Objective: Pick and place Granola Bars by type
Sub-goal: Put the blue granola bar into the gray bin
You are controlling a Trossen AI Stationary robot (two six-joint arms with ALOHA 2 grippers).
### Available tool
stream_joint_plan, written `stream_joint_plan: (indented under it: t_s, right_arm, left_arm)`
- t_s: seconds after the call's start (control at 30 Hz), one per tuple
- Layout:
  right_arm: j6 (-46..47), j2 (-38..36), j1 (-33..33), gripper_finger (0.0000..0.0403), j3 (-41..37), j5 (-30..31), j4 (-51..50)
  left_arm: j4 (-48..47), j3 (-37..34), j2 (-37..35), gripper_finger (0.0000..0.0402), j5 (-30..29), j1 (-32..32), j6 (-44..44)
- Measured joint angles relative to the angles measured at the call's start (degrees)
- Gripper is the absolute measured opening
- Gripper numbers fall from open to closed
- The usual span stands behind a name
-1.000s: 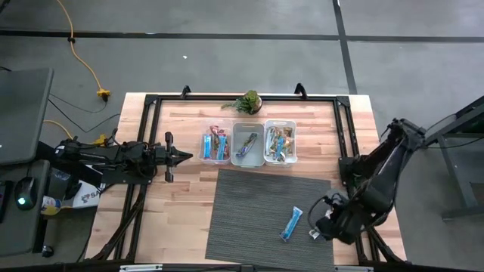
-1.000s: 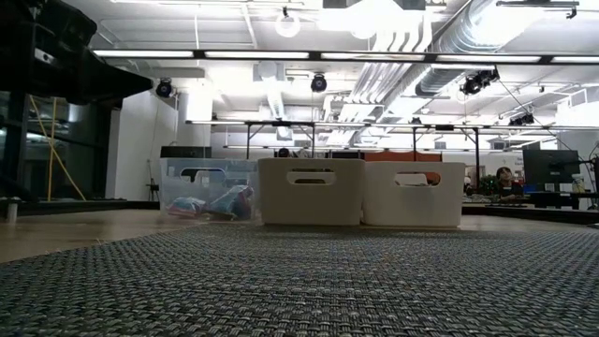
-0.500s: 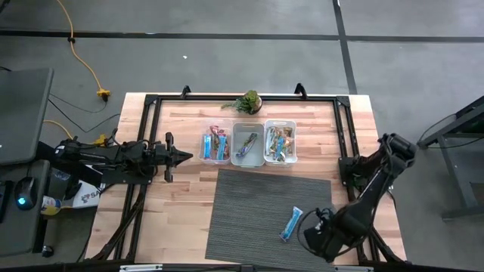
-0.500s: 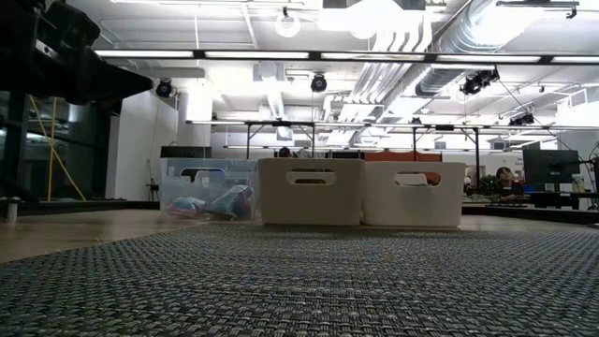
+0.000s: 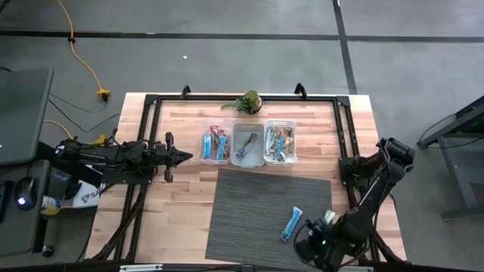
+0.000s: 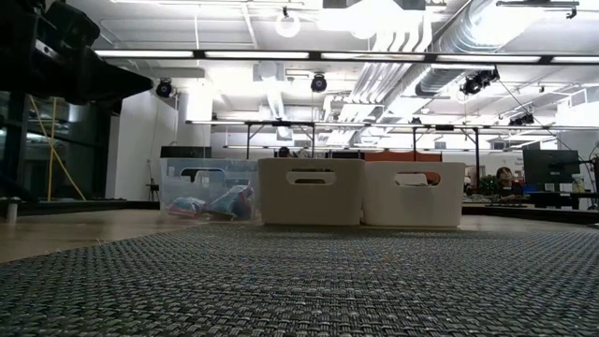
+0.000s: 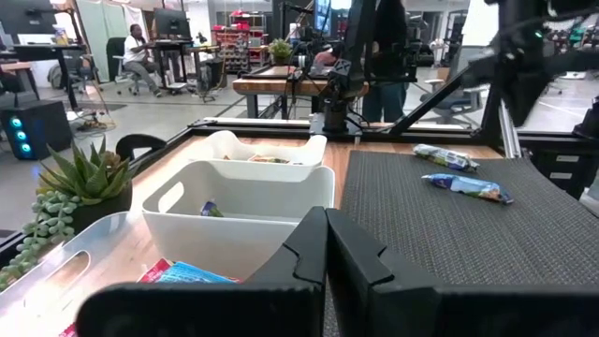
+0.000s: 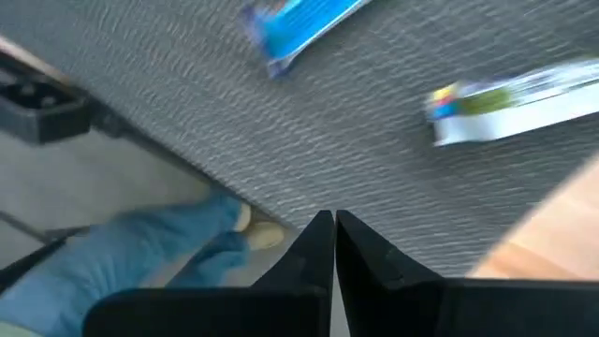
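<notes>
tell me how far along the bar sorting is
Mostly done: the three bins already hold sorted bars. Nothing is in hand: the right end effector is shut and empty near the mat's front edge, the left end effector shut beside the bins. Left: a blue bar and a white-silver bar on the mat.

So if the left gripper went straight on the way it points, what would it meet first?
Probably the clear bin, the nearest of the three, about at its corner; the left gripper may pass just beside it, since depth is unclear.
</notes>
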Motion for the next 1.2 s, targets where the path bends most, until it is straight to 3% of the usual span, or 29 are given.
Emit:
stream_joint_plan:
  t_s: [0.1,0.2,0.3,0.4,0.63,0.77,0.9,1.1,1.2]
  right_arm:
    - [0.07,3.41,0.93,0.0000,0.00,-0.22,6.29]
    - [2.50,8.13,1.64,0.0000,0.44,-4.23,14.57]
    - [4.40,12.91,1.61,0.0000,5.42,-6.74,15.72]
    - [6.81,17.44,0.50,0.0000,15.71,-10.97,6.43]
    - [10.81,27.54,-2.13,0.0000,45.90,-17.00,-28.17]
    - [11.39,32.89,-4.92,0.0000,57.79,-17.40,-36.33]
    - [11.95,32.80,-7.93,0.0000,54.50,-17.23,-33.70]
    - [10.42,31.80,-12.66,0.0000,53.13,-14.42,-39.24]
    - [11.05,29.89,-13.82,0.0000,49.45,-16.77,-39.51]
  left_arm:
    - [0.00,0.00,0.00,0.0000,0.00,-0.01,-0.01]
    - [-0.01,0.00,0.00,0.0000,0.02,0.00,-0.01]
    - [-0.01,0.01,0.00,0.0000,0.04,-0.02,-0.02]
    - [-0.01,-0.01,0.00,0.0000,0.04,0.00,-0.02]
    - [-0.01,-0.01,0.00,0.0000,0.07,0.00,-0.04]
    - [-0.01,0.00,0.00,0.0000,0.20,0.00,-0.04]
    - [-0.01,-0.01,0.00,0.0000,0.20,0.00,-0.04]
    - [-0.01,0.00,0.00,0.0000,0.17,0.00,-0.04]
    - [0.01,0.00,-0.02,0.0000,0.15,0.00,-0.04]
